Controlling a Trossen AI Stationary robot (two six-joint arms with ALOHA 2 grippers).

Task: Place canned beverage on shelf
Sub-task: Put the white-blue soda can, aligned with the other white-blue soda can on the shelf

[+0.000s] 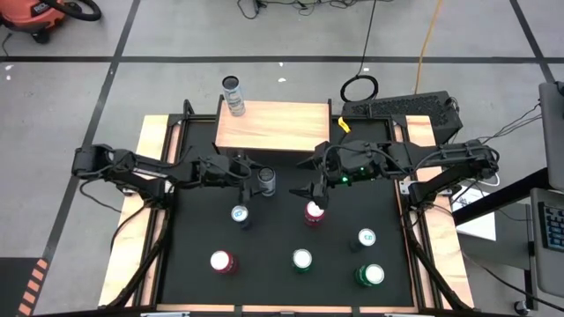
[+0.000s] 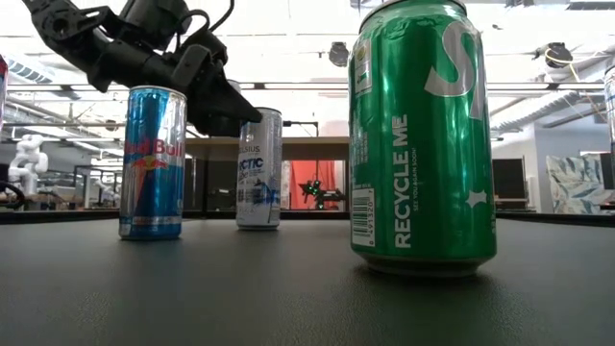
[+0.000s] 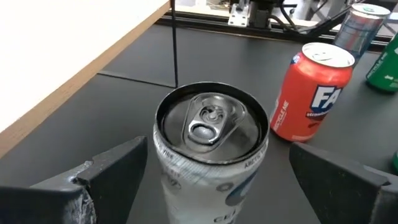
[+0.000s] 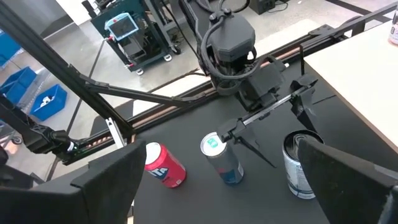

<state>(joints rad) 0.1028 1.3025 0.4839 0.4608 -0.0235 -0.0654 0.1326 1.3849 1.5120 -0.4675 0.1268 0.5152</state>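
A: Where's the left gripper (image 1: pixel 254 180) just now?

B: Out over the black mat, just in front of the shelf (image 1: pixel 273 125). Its fingers (image 3: pixel 112 171) stand wide apart, one on each side of a tall silver can (image 3: pixel 211 146). In the left wrist view there's a gap between each finger and the can wall, so it is around the can, not clamped on it.

A: And the can itself?

B: Upright on the mat (image 1: pixel 282 282), pull tab on top, close to the shelf's front edge. From the low view it's the pale can (image 2: pixel 259 168) behind the dark fingers, with a blue and silver Red Bull can (image 2: pixel 152 161) standing beside it.

A: The right gripper?

B: The right gripper (image 1: pixel 310 195) hangs above the mat near the middle, its fingers spread too and nothing between them. Just below it from overhead sits a can with a red top (image 1: pixel 314 212).

A: Anything on the shelf yet?

B: One can (image 1: pixel 233 94), upright at the far left corner of the light-wood board. The rest of the board is bare wood.

A: What else is on the mat?

B: An orange-red soda can (image 3: pixel 313 93) near the silver one. A big green can (image 2: pixel 423 139) right up against the low camera, printed "RECYCLE ME". From above there are more: a red-topped one (image 1: pixel 221 261) front left, a white-topped one (image 1: pixel 302 260) front middle, a teal-topped one (image 1: pixel 367 237) and the green one (image 1: pixel 370 276) to the front right
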